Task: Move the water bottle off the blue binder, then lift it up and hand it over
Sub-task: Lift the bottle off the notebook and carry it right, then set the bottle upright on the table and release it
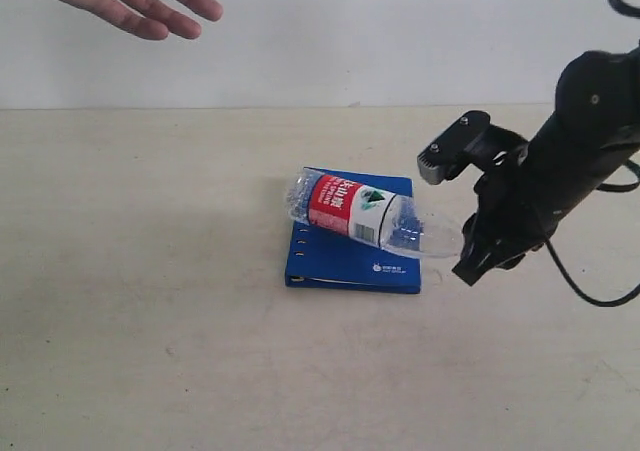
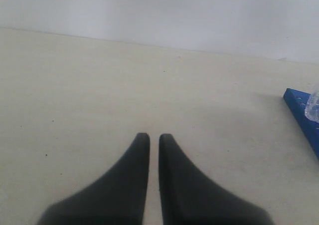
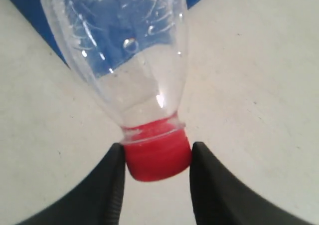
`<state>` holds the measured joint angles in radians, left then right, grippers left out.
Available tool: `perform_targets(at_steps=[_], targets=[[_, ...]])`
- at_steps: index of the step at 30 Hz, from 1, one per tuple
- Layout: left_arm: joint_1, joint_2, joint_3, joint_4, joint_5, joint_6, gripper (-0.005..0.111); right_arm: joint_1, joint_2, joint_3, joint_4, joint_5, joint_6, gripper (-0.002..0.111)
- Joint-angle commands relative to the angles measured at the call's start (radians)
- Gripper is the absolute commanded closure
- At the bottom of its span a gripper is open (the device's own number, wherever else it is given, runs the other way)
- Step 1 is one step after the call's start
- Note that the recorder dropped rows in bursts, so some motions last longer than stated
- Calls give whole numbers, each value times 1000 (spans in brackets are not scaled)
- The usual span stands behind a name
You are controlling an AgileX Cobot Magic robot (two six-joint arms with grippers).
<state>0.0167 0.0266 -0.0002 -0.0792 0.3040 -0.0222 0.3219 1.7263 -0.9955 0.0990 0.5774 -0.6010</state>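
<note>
**Claw Has the Bottle by Its Cap**

The water bottle (image 1: 355, 211) lies on its side across the blue binder (image 1: 350, 268), near the middle of the table (image 1: 150, 321). Its bottom end points to the far left. Its neck sticks out past the right edge of the binder, over the bare table.

The right claw (image 3: 157, 149) reaches in from the right. It is closed on the red cap (image 3: 157, 162), with one finger on each side, and both look like they touch it. The left claw (image 2: 149, 137) is off to the left, away from the binder. Its two fingers are almost together with just a thin gap, and it holds nothing. A person's open hand (image 1: 130, 1) waits at the far left, up above the table.

What could go wrong? The cap is small, round and smooth, and the claw holds only that one end. I think the bottle could twist or slip out when it gets pulled. The long body could also swing down once it leaves the binder. If the bottle rubs on the binder, the binder might slide along too. The waiting hand is well apart from the claw, so a weak hold could drop the bottle on the way.
</note>
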Motion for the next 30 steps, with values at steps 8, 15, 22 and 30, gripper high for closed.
perform_targets(at_steps=[8, 15, 22, 30], targets=[[2, -1, 0, -7, -12, -7, 100, -187, -231, -6, -416, 100, 412, 108], [2, -1, 0, -7, -12, -7, 100, -223, -352, -6, -393, 100, 415, 108], [2, -1, 0, -7, -12, -7, 100, -223, -399, -6, -393, 7, 482, 108], [2, -1, 0, -7, -12, -7, 100, -223, -376, -6, -395, -117, 497, 108]])
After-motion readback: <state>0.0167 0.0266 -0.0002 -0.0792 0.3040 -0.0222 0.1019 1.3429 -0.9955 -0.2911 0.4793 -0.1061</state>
